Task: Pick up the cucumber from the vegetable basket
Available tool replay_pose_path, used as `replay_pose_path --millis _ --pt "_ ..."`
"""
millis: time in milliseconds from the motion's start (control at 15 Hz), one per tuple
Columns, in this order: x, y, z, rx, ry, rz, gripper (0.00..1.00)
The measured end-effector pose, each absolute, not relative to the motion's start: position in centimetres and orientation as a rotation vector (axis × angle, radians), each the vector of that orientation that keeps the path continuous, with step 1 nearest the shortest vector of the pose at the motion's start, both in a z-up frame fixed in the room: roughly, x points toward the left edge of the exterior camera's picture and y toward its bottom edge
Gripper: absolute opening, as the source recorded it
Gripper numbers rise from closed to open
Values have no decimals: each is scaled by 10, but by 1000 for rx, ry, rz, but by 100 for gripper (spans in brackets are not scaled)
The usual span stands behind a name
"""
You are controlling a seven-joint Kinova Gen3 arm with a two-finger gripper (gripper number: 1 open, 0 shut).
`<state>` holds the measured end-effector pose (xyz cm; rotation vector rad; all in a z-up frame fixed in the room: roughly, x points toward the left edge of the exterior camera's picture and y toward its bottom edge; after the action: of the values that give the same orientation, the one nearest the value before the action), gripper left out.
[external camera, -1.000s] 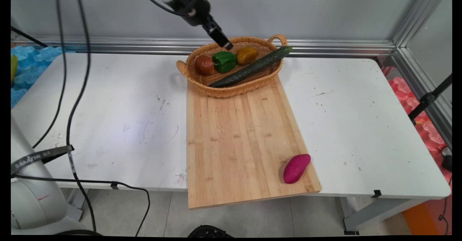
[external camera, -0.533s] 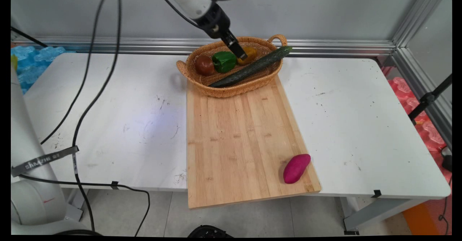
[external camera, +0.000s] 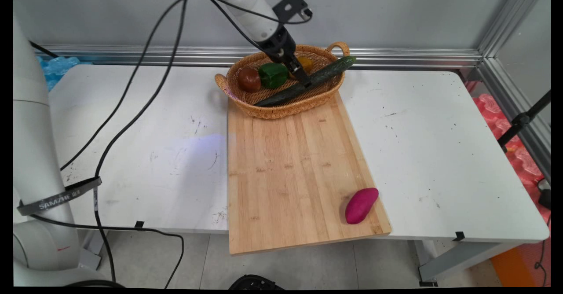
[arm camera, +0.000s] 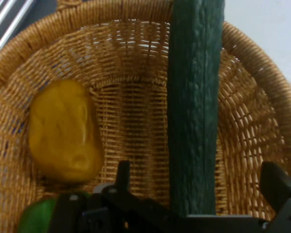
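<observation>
Hand view shows the black two-finger gripper [arm camera: 196, 182] spread wide, its fingers [arm camera: 276, 184] astride the long dark green cucumber [arm camera: 194, 107] running up the middle of the frame, with none of it gripped. A yellow bell pepper [arm camera: 63, 133] lies at left in the woven wicker basket [arm camera: 131, 58]. Main view puts that basket at upper centre, on the far end of the wooden cutting board [external camera: 290, 166], also holding a green bell pepper [external camera: 272, 75] and a brown-red round vegetable [external camera: 249, 79]. A magenta sweet potato [external camera: 361, 205] lies on the board's lower right.
</observation>
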<state>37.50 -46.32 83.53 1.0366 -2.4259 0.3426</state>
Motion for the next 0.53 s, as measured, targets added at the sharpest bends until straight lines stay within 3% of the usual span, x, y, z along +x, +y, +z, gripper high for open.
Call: replay_pose_path --millis 467,533 --pt "364 -480 810 1043 -2454 321 100" --pt "363 -481 807 1042 -2457 317 0"
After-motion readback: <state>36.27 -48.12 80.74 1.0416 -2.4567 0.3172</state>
